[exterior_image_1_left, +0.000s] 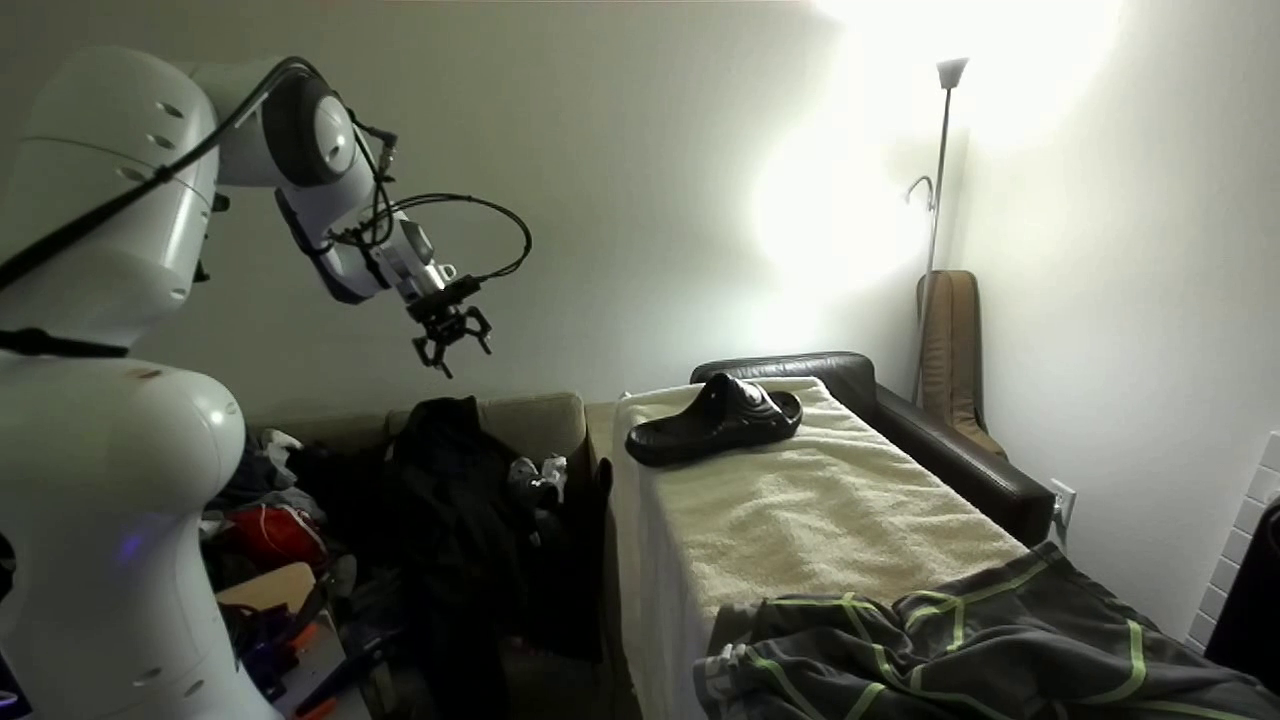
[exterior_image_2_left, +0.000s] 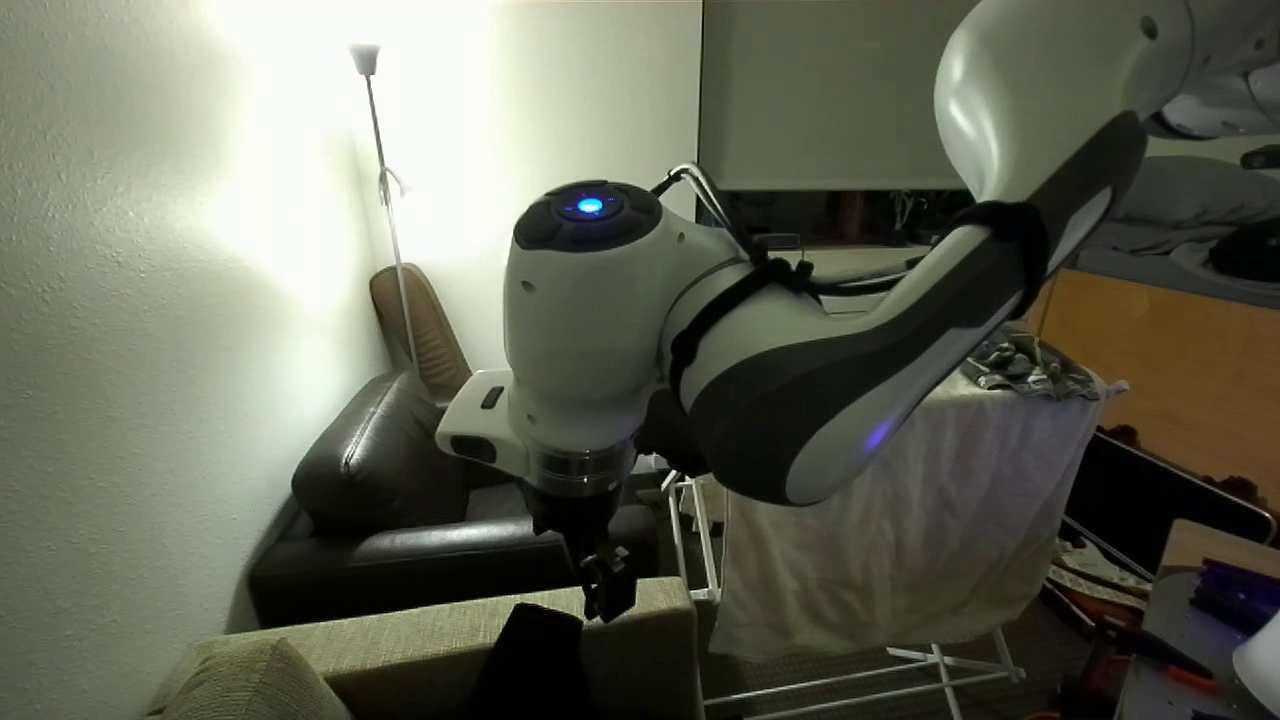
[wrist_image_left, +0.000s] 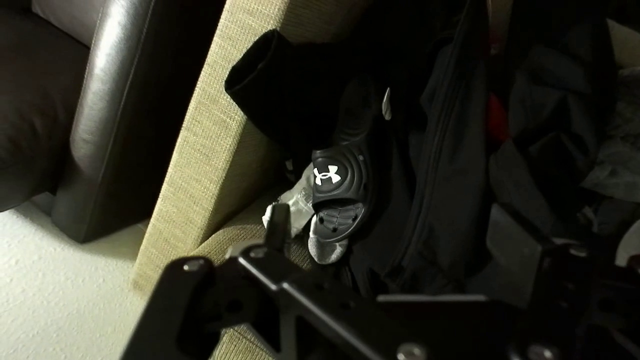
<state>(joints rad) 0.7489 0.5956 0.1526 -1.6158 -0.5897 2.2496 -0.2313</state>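
In an exterior view, a sandal (exterior_image_1_left: 715, 430) lies on the far end of the towel (exterior_image_1_left: 800, 520), a garment (exterior_image_1_left: 960, 650) on the near end; rack (exterior_image_2_left: 945, 681) beneath. Left of the towel: sofa (exterior_image_1_left: 540, 415), clothes (exterior_image_1_left: 440, 520) upon it, gripper (exterior_image_1_left: 468, 362) above. Far right: couch (exterior_image_1_left: 965, 465), with lamp (exterior_image_1_left: 940, 180) and case (exterior_image_1_left: 955, 345) behind. Second sandal (wrist_image_left: 345, 172): among the clothes, near the sofa's armrest (wrist_image_left: 205, 140).

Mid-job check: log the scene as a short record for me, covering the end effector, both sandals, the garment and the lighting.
End effector: open, holding nothing, above the beige couch
Couch sandal: black, white logo on its strap, lying among dark clothing
Towel sandal: black, resting on the cream towel
Garment: dark gray with green lines, crumpled on the same towel
Lighting: floor lamp lit; couch clothing mostly in shadow
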